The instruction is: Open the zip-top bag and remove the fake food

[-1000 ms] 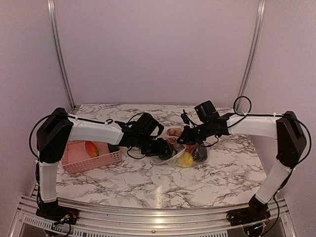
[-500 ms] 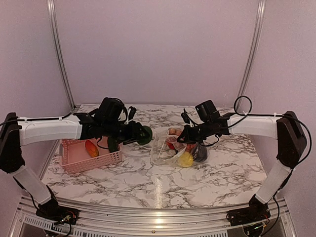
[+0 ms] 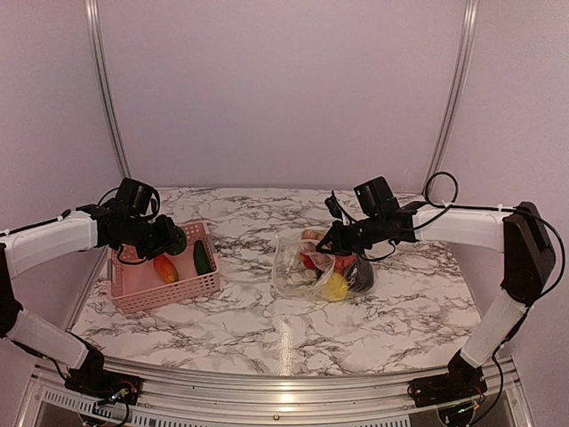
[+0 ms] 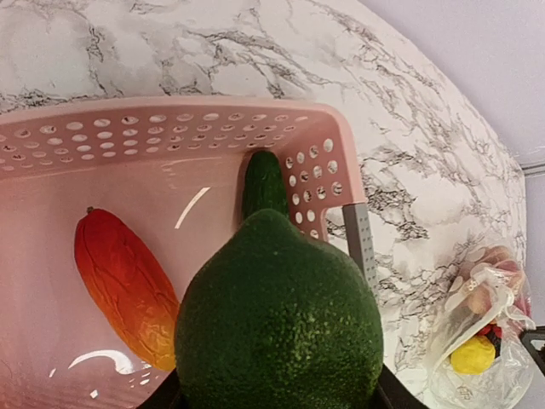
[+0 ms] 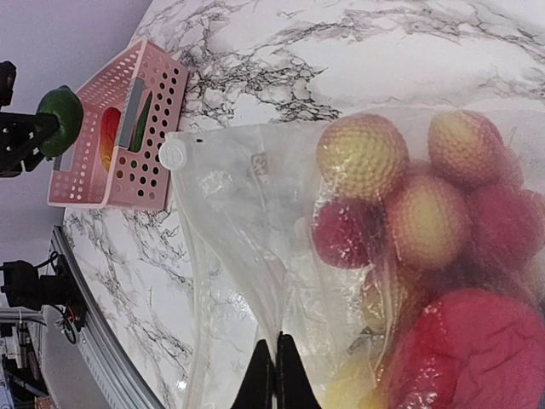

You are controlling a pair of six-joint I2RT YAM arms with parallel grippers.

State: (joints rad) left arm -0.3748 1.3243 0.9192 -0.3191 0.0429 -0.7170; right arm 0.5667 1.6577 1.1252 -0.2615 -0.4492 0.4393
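The clear zip-top bag [image 3: 307, 267] lies mid-table holding red, yellow and dark toy fruits [image 3: 342, 274]; it fills the right wrist view [image 5: 272, 247] with its fruits [image 5: 426, 221]. My right gripper [image 3: 331, 242] is shut, pinching the bag's film [image 5: 274, 375]. My left gripper [image 3: 174, 240] is shut on a dark green toy fruit [image 4: 277, 319] and holds it above the pink basket [image 3: 164, 289], over the basket's middle, toward the back. In the basket lie an orange-red fruit [image 4: 123, 285] and a green cucumber-like piece [image 4: 264, 183].
The pink perforated basket sits at the table's left edge, near the wall. The marble table [image 3: 293, 329] runs to a metal rail at the front. The basket and the green fruit also show far off in the right wrist view [image 5: 60, 119].
My left gripper has carried the green fruit away from the bag, leftward, to above the pink basket. My right gripper has stayed pinching the bag.
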